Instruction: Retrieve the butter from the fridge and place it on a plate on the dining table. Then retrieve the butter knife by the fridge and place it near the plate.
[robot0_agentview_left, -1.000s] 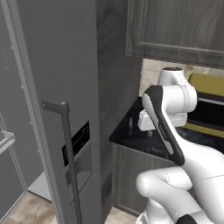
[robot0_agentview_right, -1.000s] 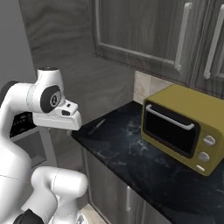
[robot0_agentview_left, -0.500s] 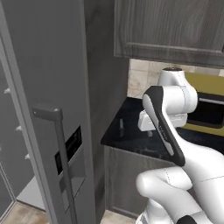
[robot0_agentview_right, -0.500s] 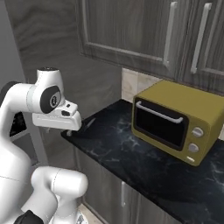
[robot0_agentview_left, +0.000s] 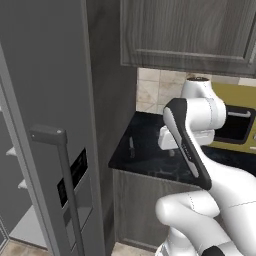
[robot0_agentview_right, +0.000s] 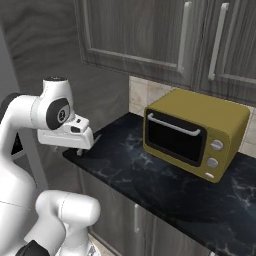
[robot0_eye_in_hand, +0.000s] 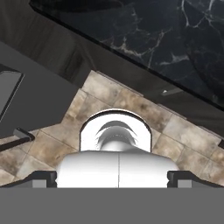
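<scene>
The butter knife (robot0_agentview_left: 131, 145) is a thin dark sliver lying on the black counter (robot0_agentview_left: 150, 157) close to its fridge-side end; in the right base view the butter knife (robot0_agentview_right: 95, 140) lies just beyond my hand. My gripper (robot0_eye_in_hand: 112, 178) is open and holds nothing, hanging off the counter's front edge above the floor. The gripper (robot0_agentview_right: 80, 149) points downward. The grey fridge (robot0_agentview_left: 45, 90) stands to the left with one door swung open, showing its bar handle (robot0_agentview_left: 67, 180) and black display panel (robot0_agentview_left: 73, 174). The butter, the plate and the dining table are out of view.
A yellow toaster oven (robot0_agentview_right: 195, 132) sits on the counter to the right of the hand. Grey-brown wall cabinets (robot0_agentview_right: 150, 35) hang above it. Pale shelves (robot0_agentview_left: 14, 151) show inside the fridge. Beige floor tiles (robot0_eye_in_hand: 131, 109) lie below the hand.
The whole picture has shifted as the base drives: the fridge door slides left and the counter and oven come nearer. The arm keeps its pose, with the gripper still open.
</scene>
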